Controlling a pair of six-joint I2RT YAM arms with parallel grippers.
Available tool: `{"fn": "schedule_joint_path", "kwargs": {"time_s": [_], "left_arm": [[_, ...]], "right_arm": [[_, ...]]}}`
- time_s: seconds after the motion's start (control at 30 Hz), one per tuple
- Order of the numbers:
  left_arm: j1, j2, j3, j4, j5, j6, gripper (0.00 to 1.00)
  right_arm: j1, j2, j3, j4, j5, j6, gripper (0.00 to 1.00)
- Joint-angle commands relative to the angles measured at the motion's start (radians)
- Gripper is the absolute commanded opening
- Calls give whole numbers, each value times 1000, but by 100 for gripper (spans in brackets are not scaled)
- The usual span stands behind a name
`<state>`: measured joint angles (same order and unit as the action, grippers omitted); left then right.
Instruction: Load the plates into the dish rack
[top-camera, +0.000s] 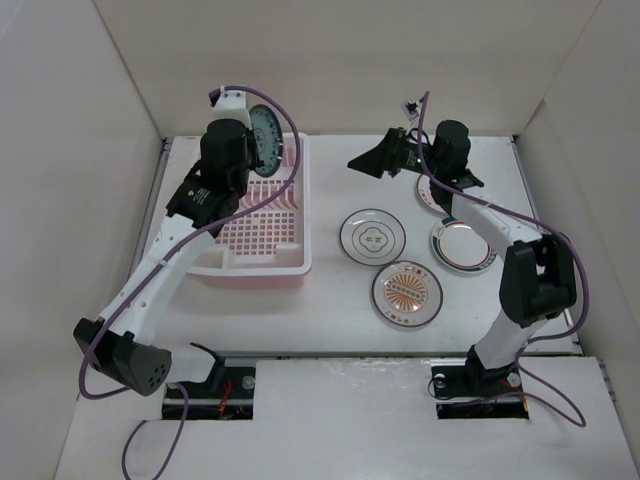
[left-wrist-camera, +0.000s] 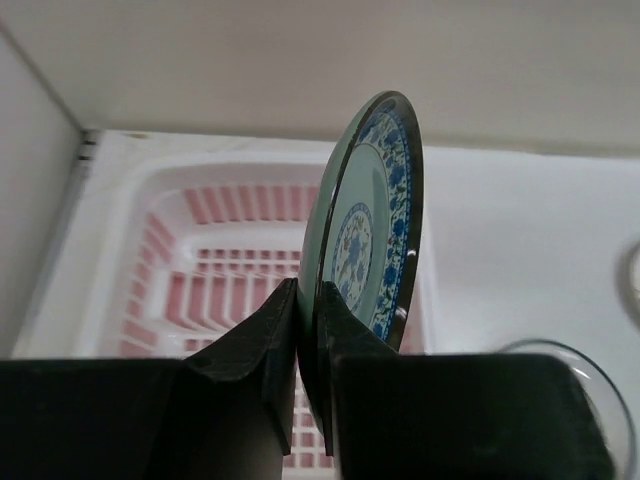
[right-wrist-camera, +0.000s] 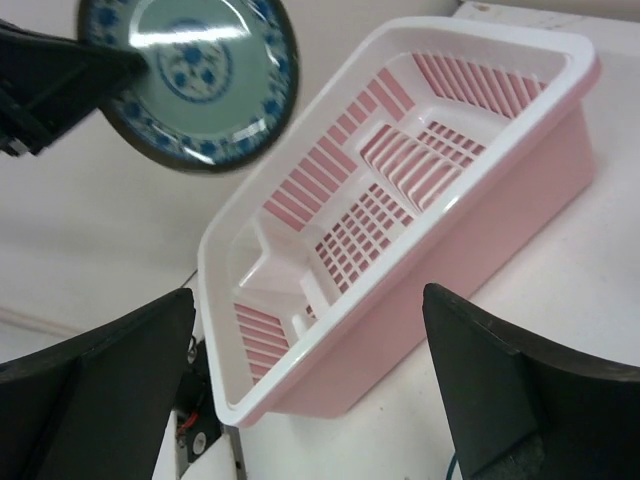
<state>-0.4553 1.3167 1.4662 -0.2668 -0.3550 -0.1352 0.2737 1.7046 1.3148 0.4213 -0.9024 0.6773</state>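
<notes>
Left gripper (left-wrist-camera: 308, 325) clamped on lower rim of blue-patterned plate (left-wrist-camera: 378, 210). Plate upright on edge, above far end of dish rack (top-camera: 255, 270). Right gripper (right-wrist-camera: 308, 300) spread wide, holding nothing, off right side of dish rack. Grey-ringed plate (top-camera: 372, 237), orange sunburst plate (top-camera: 406, 292) and coloured-rim plate (top-camera: 463, 245) flat on table (top-camera: 330, 325), right of dish rack.

Plate (left-wrist-camera: 385, 200) glossy, glazed; dish rack (right-wrist-camera: 500, 220) smooth plastic, slight sheen

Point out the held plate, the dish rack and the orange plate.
held plate (left-wrist-camera: 372, 228), left wrist view, face
dish rack (right-wrist-camera: 480, 215), right wrist view, side wall
orange plate (top-camera: 407, 292), top view, centre
</notes>
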Motion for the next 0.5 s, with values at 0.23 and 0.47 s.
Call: {"fn": "schedule_joint_path", "kwargs": {"time_s": [0.23,0.47], "left_arm": [[59,-22,-124,366,-388,377,0],[220,-77,-435,754,-167,506,0]], "right_arm": [[21,-100,-15,-202,163,-176,100],[42,-122,-26,-220,163,-205,100]]}}
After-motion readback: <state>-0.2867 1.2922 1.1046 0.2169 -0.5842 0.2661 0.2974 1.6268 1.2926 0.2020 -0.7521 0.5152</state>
